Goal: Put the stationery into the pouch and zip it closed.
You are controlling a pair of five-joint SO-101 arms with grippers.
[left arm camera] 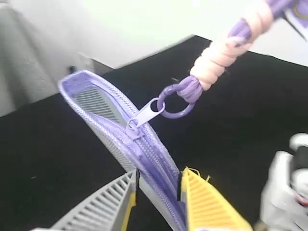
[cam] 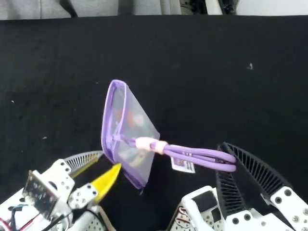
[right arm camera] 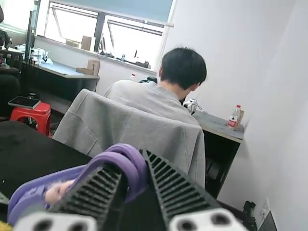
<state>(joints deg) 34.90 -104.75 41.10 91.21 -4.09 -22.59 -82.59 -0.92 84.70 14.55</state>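
Your left gripper (left arm camera: 156, 185) sits closest, grey and yellow fingers (left arm camera: 202, 204) pinched on the zip edge of the pouch (left arm camera: 96, 108). That pinch is the anchor. It holds the pouch upright and stops it sliding when the zip gets tugged.

Just past the fingers along the same edge is the slider (left arm camera: 144, 115), tab tipped up into a ring (left arm camera: 175, 103). The teeth between fingers and slider look meshed. Beyond the slider the mouth seems to gape, though you can't be sure.

From the ring a cord (cam: 197, 155) with a pink wrap (cam: 149, 144) runs taut to your right gripper (cam: 231, 161). The right wrist view has those black fingers (right arm camera: 168, 185) closed around the cord loop. The cord is an easier handle than the tiny tab, hence the grip there. A white tag (cam: 182, 165) hangs off the cord.

The pouch stands on edge, low between the two arms. Orange-red bits (cam: 132, 118) show through its clear side, probably the stationery, so loading looks done.

The zip looks part shut. The two grips oppose each other, which is what a zip pull needs. The risk is the pouch twisting round the left pinch.
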